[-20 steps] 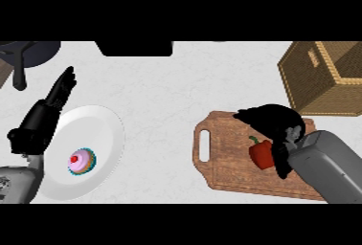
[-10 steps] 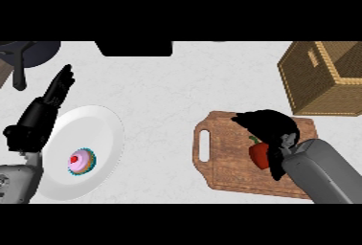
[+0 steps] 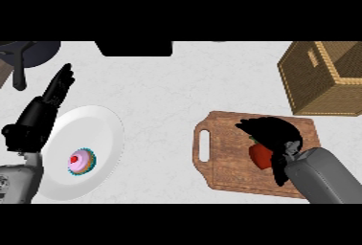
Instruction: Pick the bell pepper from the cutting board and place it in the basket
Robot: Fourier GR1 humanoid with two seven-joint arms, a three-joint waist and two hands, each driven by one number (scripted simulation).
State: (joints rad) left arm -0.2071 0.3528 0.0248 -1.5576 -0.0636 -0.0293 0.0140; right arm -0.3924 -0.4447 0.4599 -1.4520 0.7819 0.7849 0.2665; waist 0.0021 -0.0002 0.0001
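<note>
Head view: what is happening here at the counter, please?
The right hand is curled over the red bell pepper on the cutting board. The pepper is not yet in the basket. The left hand rests open beside a plate holding a cupcake.

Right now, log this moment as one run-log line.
phase: grasping | right hand: curled over bell pepper on cutting board | left hand: open, resting | basket: no pepper visible

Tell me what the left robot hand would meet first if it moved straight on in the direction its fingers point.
The left robot hand points up and slightly right over bare counter. That way looks free to the counter's far edge; the dark pan lies just left of this line, though depth is unclear.
</note>
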